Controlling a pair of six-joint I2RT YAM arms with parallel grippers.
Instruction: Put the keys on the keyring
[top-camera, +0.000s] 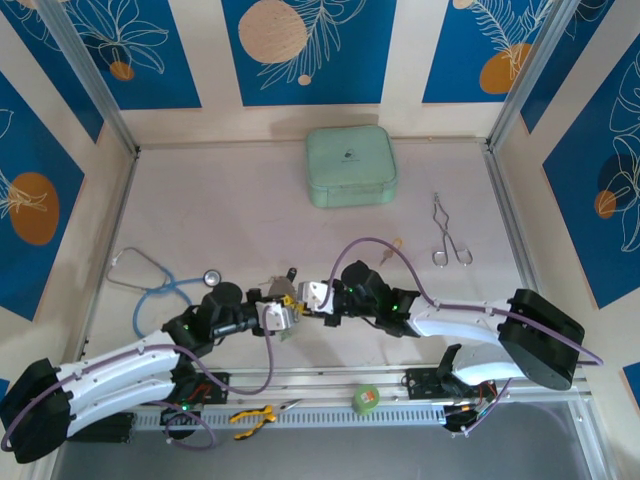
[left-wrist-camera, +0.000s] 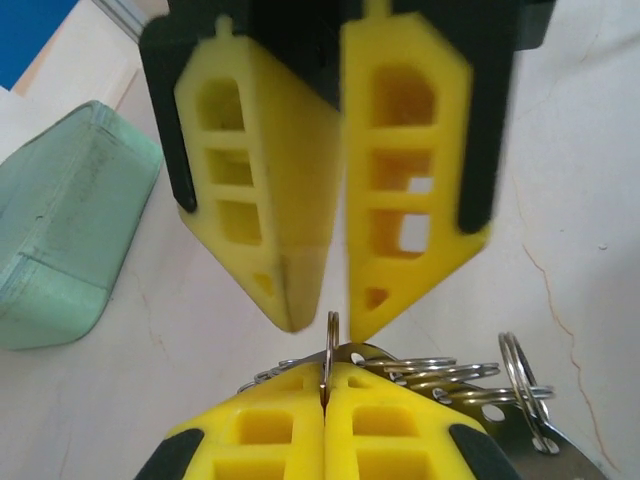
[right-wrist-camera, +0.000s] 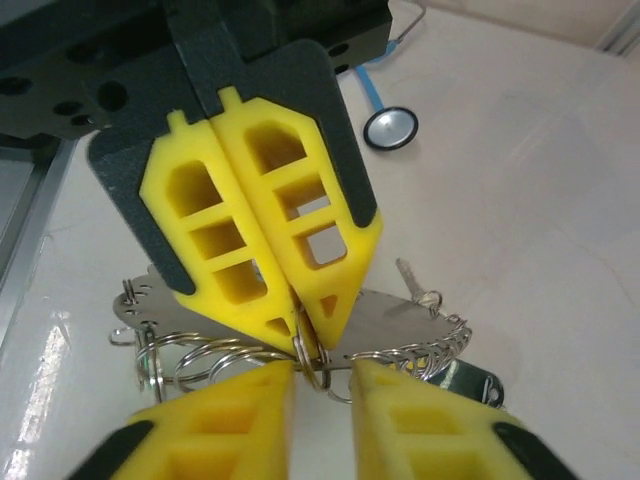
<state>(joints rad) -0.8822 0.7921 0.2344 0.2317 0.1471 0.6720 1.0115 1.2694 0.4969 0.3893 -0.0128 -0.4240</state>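
- Both arms meet over the middle of the bench (top-camera: 250, 200), so each can work on the same bunch.
- The left gripper (left-wrist-camera: 325, 378) is clenched on a split ring (left-wrist-camera: 329, 340), probably to steady it.
- The right gripper (right-wrist-camera: 322, 368) stands slightly parted around that ring, not pinching.
- The keyring (right-wrist-camera: 445, 338) and one key (right-wrist-camera: 408, 278) are just beside.

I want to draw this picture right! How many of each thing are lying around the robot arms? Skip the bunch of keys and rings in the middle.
Mint-green case: 1
Stethoscope: 1
Forceps: 1
Yellow-handled pliers: 1
Green tape roll: 1
Loose key: 1
Total: 6
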